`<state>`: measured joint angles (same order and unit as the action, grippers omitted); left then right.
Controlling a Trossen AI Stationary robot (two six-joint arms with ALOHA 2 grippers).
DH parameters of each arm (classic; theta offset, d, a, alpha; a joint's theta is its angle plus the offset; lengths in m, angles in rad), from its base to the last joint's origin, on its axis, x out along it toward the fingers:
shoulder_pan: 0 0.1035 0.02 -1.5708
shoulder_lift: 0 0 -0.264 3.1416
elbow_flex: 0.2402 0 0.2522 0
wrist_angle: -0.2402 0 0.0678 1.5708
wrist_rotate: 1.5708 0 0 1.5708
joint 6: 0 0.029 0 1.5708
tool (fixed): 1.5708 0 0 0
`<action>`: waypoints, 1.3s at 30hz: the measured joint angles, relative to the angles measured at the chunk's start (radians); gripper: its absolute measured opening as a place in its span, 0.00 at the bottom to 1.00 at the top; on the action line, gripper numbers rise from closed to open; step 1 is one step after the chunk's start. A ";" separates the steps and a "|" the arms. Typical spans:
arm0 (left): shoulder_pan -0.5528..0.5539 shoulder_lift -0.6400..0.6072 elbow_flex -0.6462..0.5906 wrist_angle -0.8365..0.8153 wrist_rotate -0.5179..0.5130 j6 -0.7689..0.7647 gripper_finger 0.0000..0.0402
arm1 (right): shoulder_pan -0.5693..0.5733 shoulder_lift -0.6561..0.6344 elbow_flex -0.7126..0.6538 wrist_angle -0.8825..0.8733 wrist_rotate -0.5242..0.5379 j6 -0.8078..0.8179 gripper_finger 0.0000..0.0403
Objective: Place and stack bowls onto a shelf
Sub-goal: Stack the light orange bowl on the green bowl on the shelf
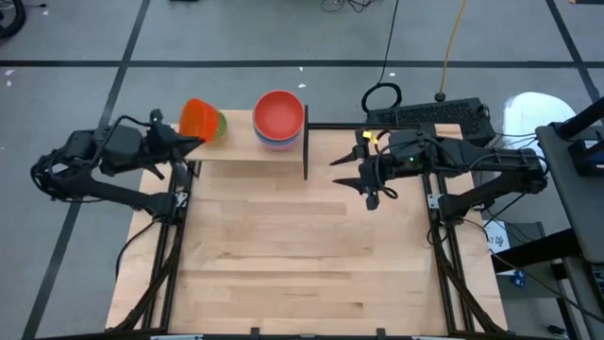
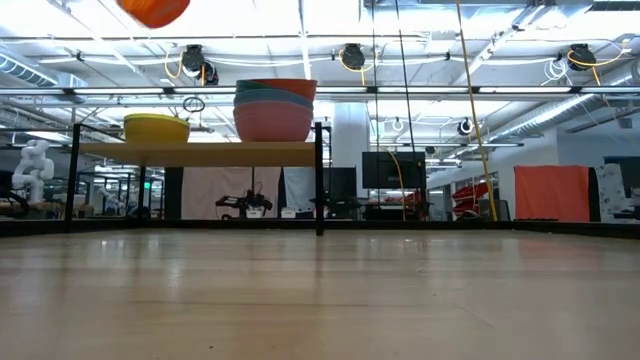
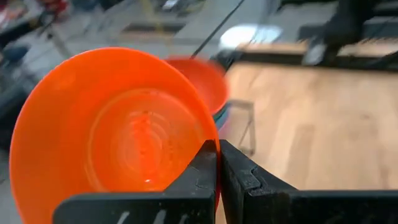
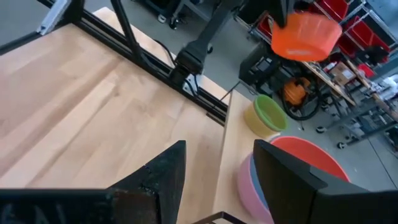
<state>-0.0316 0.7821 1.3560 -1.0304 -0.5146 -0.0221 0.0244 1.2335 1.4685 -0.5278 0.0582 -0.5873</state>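
Two stacks of bowls are sitting on the shelf [image 1: 247,151]: the low view is showing teal and pink bowls under the red bowl [image 1: 278,113], layers the overhead view is mostly hiding. The right wrist view is revealing a green bowl [image 4: 269,112] nested in the yellow bowl [image 2: 156,128]. The left gripper [image 1: 195,138] is pinching the rim of the orange bowl [image 3: 112,127], holding it tilted above them. The right gripper [image 1: 351,170] is hovering partly open, holding nothing, beside the shelf.

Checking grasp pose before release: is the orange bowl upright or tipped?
Tipped. The left gripper pinches the orange bowl by its rim, its opening turned sideways toward the wrist camera, above the green bowl on the shelf.
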 joint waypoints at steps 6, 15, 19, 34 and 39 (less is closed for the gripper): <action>0.062 0.003 0.000 -0.164 -0.062 -0.098 0.00 | 0.000 0.000 0.000 0.000 -0.002 0.000 0.45; 0.204 0.003 0.000 -0.189 -0.097 -0.089 0.00 | 0.000 0.000 0.000 0.000 -0.002 0.000 0.45; 0.266 0.003 0.000 -0.191 -0.091 -0.108 0.00 | 0.000 0.000 0.000 0.000 -0.002 0.000 0.45; 0.498 0.121 -0.001 -0.187 -0.087 -0.191 0.00 | 0.000 0.000 -0.001 0.000 -0.002 0.038 0.45; 0.571 0.177 -0.002 -0.150 -0.056 -0.183 0.00 | 0.000 0.000 -0.001 0.000 -0.002 0.100 0.45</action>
<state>0.5395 0.9595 1.3540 -1.1801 -0.5702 -0.2051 0.0246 1.2339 1.4679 -0.5282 0.0566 -0.4868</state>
